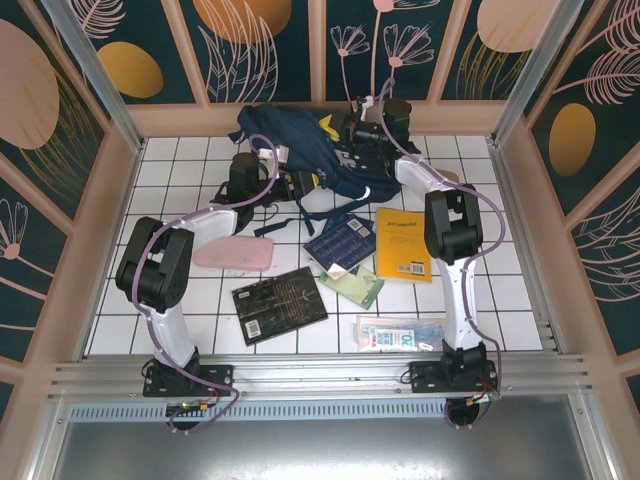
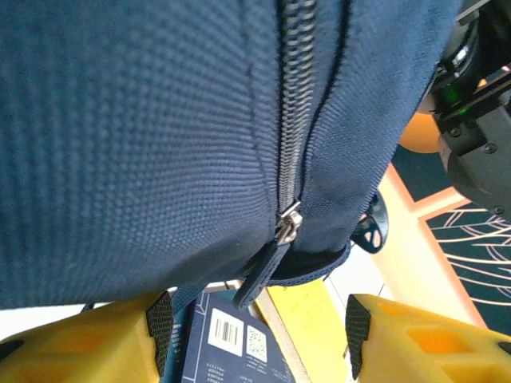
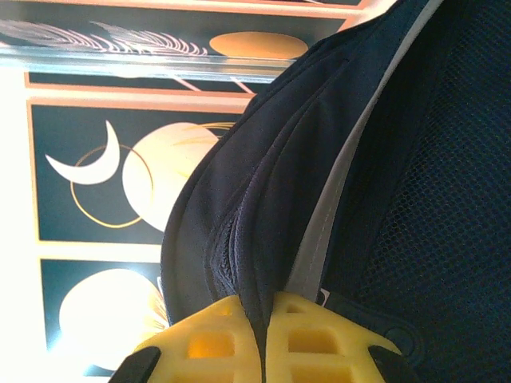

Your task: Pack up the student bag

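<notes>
- Overhead, the white-tiled table [image 1: 180, 300] sits between dark floral walls [image 1: 440, 50].
- Far back lies the student bag [image 1: 290, 135].
- Jaws spread on left end effector [image 2: 257, 323]; right end effector [image 3: 263, 335] pinches bag fabric.

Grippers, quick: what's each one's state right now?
Left gripper: open, holding nothing, jaws apart by the student bag zipper pull.
Right gripper: closed on the student bag fabric.

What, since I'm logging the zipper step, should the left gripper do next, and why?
Probably advance the left gripper and close it on the zipper pull tab: its jaws stand open, the tab hangs just beyond the gap between them, and the right gripper is shut on the navy backpack fabric, bracing it.
</notes>
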Robot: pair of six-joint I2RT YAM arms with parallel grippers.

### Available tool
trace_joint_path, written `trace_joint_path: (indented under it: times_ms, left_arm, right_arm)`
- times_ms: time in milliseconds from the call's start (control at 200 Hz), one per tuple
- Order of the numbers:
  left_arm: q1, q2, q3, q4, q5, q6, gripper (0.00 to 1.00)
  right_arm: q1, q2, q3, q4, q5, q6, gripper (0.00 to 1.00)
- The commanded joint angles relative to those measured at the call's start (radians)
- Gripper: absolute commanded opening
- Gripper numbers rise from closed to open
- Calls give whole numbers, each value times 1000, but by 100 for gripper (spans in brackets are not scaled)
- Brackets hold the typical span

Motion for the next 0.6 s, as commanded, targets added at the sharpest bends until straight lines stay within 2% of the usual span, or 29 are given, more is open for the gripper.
trace_joint_path:
  times_ms: [0,596]
  left_arm:
    - [-8,25,-3,78,30,-21,61]
    - [-64,82,13,126,-6,-52,58]
  right_arm:
    - [-15,-62,-23,49,45,166,0]
    - [-16,-57,-38,95,65,254,0]
